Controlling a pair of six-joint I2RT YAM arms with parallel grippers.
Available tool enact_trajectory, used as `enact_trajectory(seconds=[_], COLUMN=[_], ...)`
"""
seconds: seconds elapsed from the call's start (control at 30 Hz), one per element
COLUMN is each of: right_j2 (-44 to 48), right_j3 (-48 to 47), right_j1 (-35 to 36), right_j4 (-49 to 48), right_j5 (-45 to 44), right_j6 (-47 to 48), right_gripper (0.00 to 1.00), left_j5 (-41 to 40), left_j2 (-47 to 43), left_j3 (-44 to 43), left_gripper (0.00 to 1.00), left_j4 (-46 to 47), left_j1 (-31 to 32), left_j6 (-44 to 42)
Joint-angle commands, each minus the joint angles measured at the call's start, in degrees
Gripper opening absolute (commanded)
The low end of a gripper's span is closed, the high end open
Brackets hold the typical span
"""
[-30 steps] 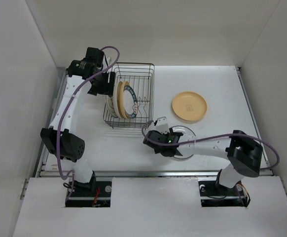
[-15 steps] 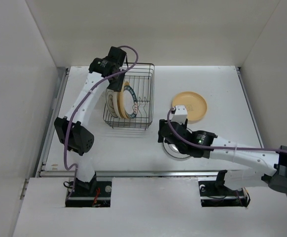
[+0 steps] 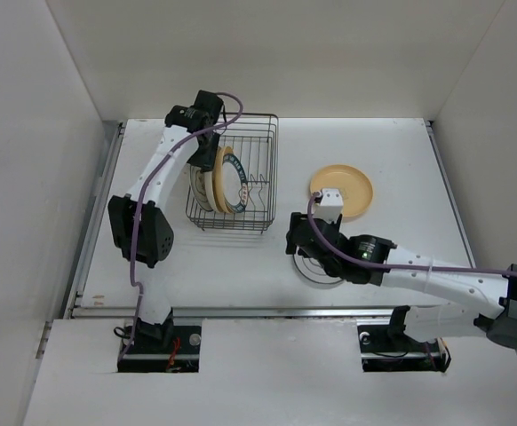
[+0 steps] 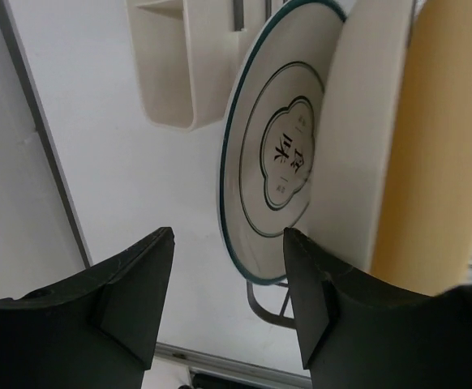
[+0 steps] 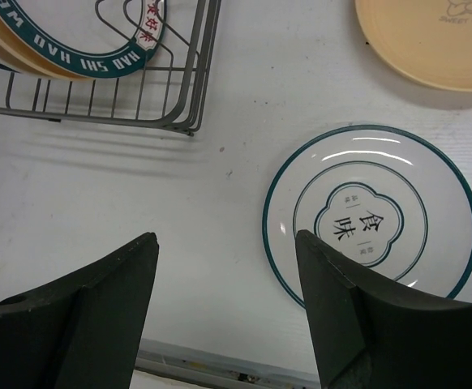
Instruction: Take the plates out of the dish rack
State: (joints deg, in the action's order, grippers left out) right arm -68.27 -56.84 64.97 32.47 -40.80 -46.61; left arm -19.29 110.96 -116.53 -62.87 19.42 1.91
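Top external view: the left gripper [image 3: 202, 156] hangs over the upper-left end of the dark wire dish rack [image 3: 260, 169], far nearer than the right gripper [image 3: 294, 240] to the plates [image 3: 226, 183] standing on edge inside. Left wrist view: its jaws are apart and empty, with the white round plate with dark green rim [image 4: 281, 154] upright just beyond, its lower rim lined up with the gap and its long axis running up the frame. Right wrist view: jaws wide and empty above a matching plate [image 5: 370, 215] lying flat on the white table [image 5: 98, 186]

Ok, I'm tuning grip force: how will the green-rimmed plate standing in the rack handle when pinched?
The green-rimmed plate looks glazed, so likely stiff, brittle and slippery. Standing on edge in the dish rack, it may tip or roll once freed.
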Motion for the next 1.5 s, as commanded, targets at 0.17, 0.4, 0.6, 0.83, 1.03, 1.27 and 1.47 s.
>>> enact_trajectory(seconds=[0.17,0.4,0.6,0.83,1.03,1.27,1.47], right_j2=[4.3,4.3,4.3,1.9,1.9,9.5,14.9], right_j3=[0.5,1.0,1.0,-1.3,-3.7,-1.0,3.8], right_j1=[0.0,0.0,0.0,0.0,-1.9,-11.2,-21.1], right_j4=[-0.7,-0.7,-0.2,-0.2,-0.6,-13.6,-29.7], right_j5=[-1.6,-1.6,-2.1,-2.1,-0.7,14.1,36.8], right_j6=[-1.7,-2.3,-2.3,-1.7,-3.0,-3.0,3.4], right_gripper=[0.74,0.74,0.74,0.74,0.74,0.77,0.78], left_j5=[-2.8,3.8,4.9,2.4,-5.3,-2.5,30.4], left_j2=[2.0,4.3,0.6,-2.0,-7.0,-13.6,-16.7], left_j3=[3.1,3.2,1.0,-10.1,-12.8,-12.6,-13.2], left_gripper=[0.43,0.04,0.00,0.00,0.00,0.00,0.00], left_j4=[1.6,0.0,-1.6,-2.7,2.3,9.3,8.2], left_j1=[-1.8,-4.0,-4.0,-4.0,-1.7,-1.7,-1.7], left_j6=[0.5,1.3,1.9,3.4,1.5,2.8,6.9])
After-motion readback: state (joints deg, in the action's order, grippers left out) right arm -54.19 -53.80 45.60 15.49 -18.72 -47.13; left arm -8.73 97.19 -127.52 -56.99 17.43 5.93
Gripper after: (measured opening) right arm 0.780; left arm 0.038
